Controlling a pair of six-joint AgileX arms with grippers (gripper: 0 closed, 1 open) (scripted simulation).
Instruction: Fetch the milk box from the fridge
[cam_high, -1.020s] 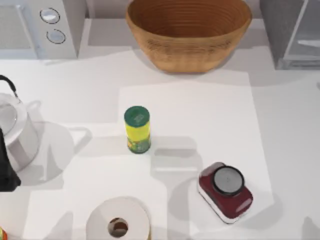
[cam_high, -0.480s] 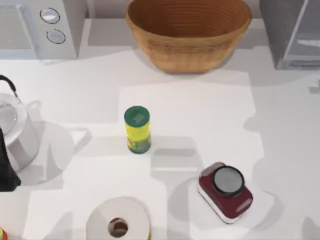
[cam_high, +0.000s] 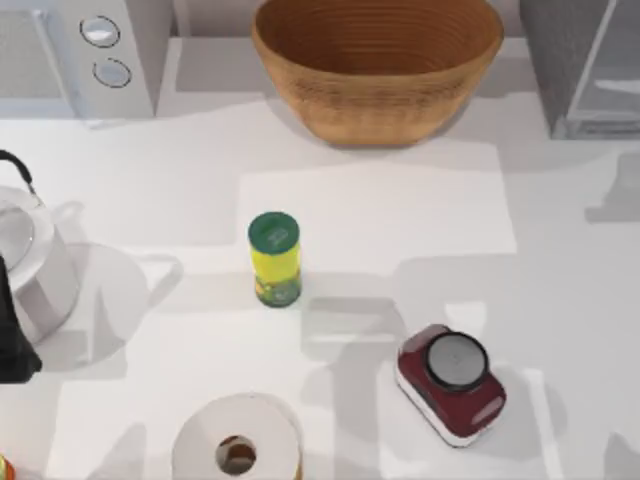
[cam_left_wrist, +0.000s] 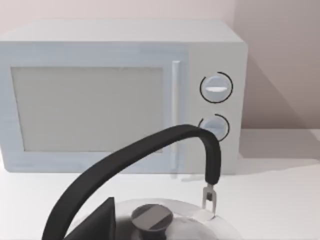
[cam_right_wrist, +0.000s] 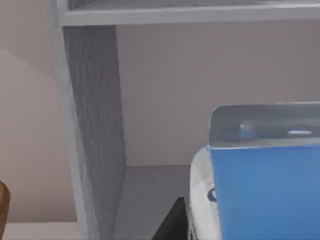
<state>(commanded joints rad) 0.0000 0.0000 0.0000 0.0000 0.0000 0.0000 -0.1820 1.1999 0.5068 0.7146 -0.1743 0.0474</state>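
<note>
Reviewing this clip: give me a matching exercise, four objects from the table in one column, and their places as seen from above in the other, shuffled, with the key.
Things:
1. wicker basket
2. yellow can
3. toilet paper roll
4. fridge

Places in the top view:
A. top right corner
B. bottom edge, left of centre
C. top centre, at the back of the table
D. near the middle of the table

Pairs: 1-C, 2-D, 3-B, 4-A
</note>
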